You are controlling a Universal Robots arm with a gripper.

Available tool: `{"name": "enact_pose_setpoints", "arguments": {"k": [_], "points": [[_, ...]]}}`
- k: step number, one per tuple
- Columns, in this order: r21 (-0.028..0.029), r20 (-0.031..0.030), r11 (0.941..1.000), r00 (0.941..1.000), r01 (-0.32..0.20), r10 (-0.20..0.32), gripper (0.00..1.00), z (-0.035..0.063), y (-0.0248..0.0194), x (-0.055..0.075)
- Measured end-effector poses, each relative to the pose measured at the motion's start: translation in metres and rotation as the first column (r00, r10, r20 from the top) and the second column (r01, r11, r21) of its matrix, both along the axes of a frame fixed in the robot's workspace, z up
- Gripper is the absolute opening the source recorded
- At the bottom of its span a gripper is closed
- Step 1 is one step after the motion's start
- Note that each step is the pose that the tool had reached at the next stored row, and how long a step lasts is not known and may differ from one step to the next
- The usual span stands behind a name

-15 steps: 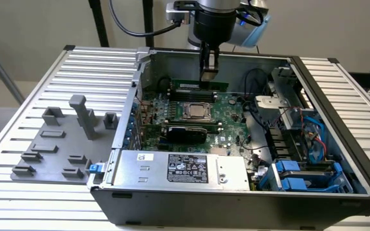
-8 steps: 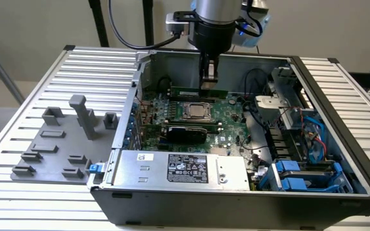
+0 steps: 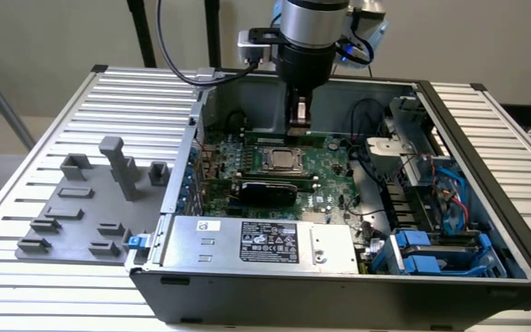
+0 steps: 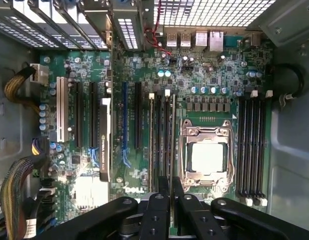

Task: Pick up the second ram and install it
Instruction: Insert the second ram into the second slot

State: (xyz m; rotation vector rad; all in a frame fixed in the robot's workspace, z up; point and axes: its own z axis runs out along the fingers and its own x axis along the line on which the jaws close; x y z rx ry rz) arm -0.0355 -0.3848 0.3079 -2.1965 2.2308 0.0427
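End effector (image 4: 171,192) grips second ram (image 4: 172,140), lengthwise along memory slots (image 4: 157,145).

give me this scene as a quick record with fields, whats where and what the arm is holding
setting: open computer case, motherboard exposed
gripper: low inside the case, beside the cpu socket
fingers: shut on the second ram, seen edge-on
second ram: in line with a memory slot next to the socket; seating unclear
outside case: grey fixture blocks, exterior view's left
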Motion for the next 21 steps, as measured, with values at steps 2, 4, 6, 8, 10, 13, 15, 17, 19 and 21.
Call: {"name": "enact_pose_setpoints", "arguments": {"k": [2, 4, 6, 8, 10, 13, 15, 17, 19, 21], "points": [[0.0078, 0.0, 1.0, 1.0, 0.0, 0.0, 0.14, -0.0025, 0.0, 0.0], [0.0116, 0.0001, 0.9999, 1.0, 0.0, 0.0, 0.14, -0.0056, 0.0, 0.0], [0.0118, 0.0, 0.9999, 1.0, 0.0, 0.0, 0.14, -0.0092, 0.0, 0.0], [0.0119, 0.0, 0.9999, 1.0, 0.0, 0.0, 0.14, -0.0128, 0.0, 0.0], [0.0119, 0.0, 0.9999, 1.0, 0.0, 0.0, 0.14, -0.0164, 0.0, 0.0], [0.0118, 0.0, 0.9999, 1.0, 0.0, 0.0, 0.14, -0.022, -0.0001, 0.0], [0.0119, 0.0, 0.9999, 1.0, 0.0, 0.0, 0.14, -0.0256, -0.0001, 0.0], [0.0119, 0.0001, 0.9999, 1.0, 0.0, 0.0, 0.14, -0.0293, -0.0002, 0.0], [0.0118, 0.0, 0.9999, 1.0, 0.0, 0.0, 0.14, -0.0329, -0.0006, 0.0], [0.0119, 0.0, 0.9999, 1.0, -0.001, 0.001, 0.14, -0.0366, -0.0011, 0.0]]}}
